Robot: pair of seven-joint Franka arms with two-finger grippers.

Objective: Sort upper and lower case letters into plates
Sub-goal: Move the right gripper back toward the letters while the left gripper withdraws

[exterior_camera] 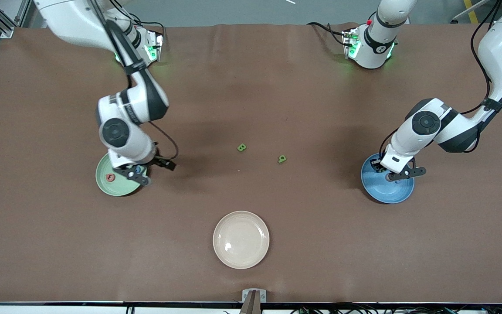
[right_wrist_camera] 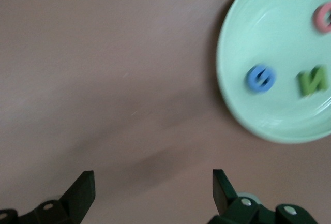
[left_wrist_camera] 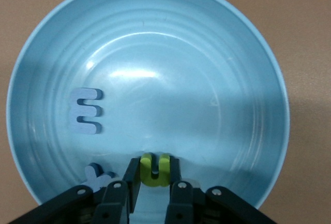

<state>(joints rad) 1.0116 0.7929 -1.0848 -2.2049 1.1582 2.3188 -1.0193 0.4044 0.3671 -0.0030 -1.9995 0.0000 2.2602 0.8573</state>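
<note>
The blue plate sits toward the left arm's end of the table. My left gripper is low over it, shut on a yellow-green letter. In the left wrist view the blue plate also holds a pale blue m and another pale blue letter. The mint green plate holds a pink-red letter. The right wrist view shows that plate with a blue letter, a green N and the pink-red one. My right gripper is open and empty over bare table beside the mint plate. Two green letters lie mid-table.
A cream-beige plate sits nearer the front camera than the two loose green letters, with nothing in it. The brown table cover spreads between the two arms.
</note>
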